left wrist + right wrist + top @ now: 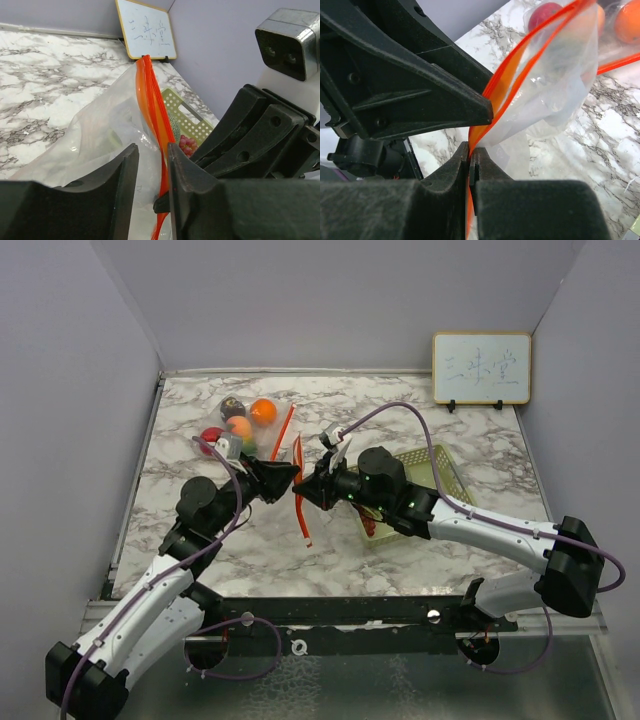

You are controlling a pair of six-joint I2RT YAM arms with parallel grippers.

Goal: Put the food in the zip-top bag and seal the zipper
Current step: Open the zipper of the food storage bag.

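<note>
- My right pincer (471, 152), low centre of its wrist view, clamps the orange zipper (148, 100), anchoring it taut.
- My left pincer (152, 150) straddles it part-open, gripping nothing, poised to press.

The white, grey-veined marble-patterned tabletop (480, 450) carries a clear plastic zip-top bag with an orange zipper (250, 430) left of centre; a pale green perforated basket (445, 470) right; a small wood-framed whiteboard (481, 368) back right.

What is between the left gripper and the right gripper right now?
The zip-top bag's orange zipper strip hangs between left gripper and right gripper in the top view; the right wrist view shows the right gripper pinching it.
</note>
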